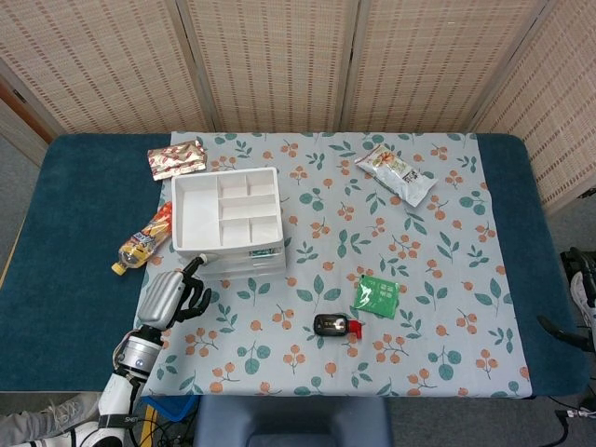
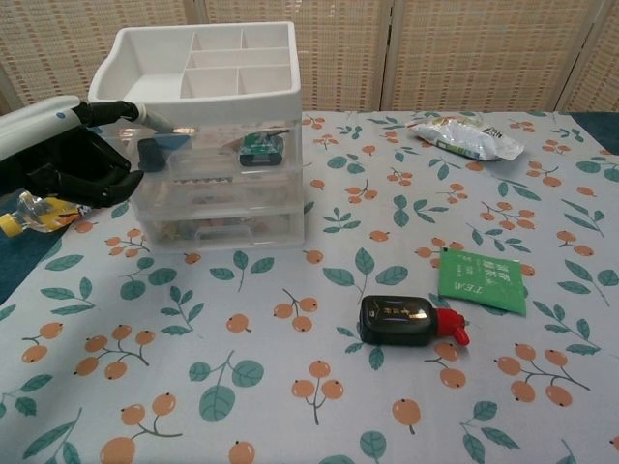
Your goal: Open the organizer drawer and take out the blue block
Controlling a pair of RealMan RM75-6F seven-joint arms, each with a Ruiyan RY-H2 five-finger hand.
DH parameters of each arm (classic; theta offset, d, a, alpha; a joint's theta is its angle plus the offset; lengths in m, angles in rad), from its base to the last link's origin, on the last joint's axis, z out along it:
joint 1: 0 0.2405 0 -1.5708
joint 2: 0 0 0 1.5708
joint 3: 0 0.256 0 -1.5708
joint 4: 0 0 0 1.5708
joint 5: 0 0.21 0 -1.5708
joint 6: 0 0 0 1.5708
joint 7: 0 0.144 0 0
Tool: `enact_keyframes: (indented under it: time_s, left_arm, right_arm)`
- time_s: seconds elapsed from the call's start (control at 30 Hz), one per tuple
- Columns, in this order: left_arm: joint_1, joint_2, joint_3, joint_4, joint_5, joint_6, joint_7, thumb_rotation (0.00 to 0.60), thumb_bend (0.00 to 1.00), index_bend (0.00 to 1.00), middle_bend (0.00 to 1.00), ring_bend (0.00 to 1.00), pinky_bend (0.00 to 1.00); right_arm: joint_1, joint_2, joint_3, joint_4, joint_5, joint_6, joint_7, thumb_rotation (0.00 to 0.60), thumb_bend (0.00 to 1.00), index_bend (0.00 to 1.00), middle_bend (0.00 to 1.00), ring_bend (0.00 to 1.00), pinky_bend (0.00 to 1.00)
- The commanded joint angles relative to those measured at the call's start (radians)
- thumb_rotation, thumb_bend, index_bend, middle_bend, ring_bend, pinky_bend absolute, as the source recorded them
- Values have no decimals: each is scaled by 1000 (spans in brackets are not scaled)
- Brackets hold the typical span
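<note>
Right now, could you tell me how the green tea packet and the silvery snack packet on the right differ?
The green tea packet is flat, square and opaque green; the silvery snack packet is longer, puffed and crinkled. The tea packet lies nearer the front edge, the snack packet towards the back. Both rest on the floral cloth.

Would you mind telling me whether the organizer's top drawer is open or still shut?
Shut. In the chest view the top drawer sits flush with the drawers below, and the left hand is at its left front corner.
</note>
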State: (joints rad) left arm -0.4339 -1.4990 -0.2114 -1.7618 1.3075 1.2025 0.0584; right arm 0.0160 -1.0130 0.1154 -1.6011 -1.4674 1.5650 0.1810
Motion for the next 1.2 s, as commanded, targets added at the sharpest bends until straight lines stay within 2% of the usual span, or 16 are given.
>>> enact_keyframes:
  time_s: [0.03, 0.6, 0.93, 1.2]
  left_arm:
    - [-6, -6, 8, 8, 1, 10, 43, 600, 489, 220, 858, 902, 1000]
    - [-34, -41, 14, 24, -11, 36, 150, 600, 489, 251, 858, 902, 1000]
    - [-47, -41, 9, 24, -22, 32, 154, 600, 489, 303, 858, 902, 1000]
    - [-43, -21, 31, 10, -1, 36, 143, 600, 490, 329, 858, 902, 1000]
  right_arm:
    - [0, -1, -2, -1, 0, -3, 0, 600, 128, 2, 127, 0, 58]
    - [-4, -5, -5, 8, 9, -12, 4, 600, 128, 2, 127, 0, 58]
    - [-5, -6, -2, 10, 10, -12, 6, 600, 128, 1, 127, 0, 58]
    - [-3, -6, -1, 10, 10, -14, 4, 600, 128, 1, 127, 0, 58]
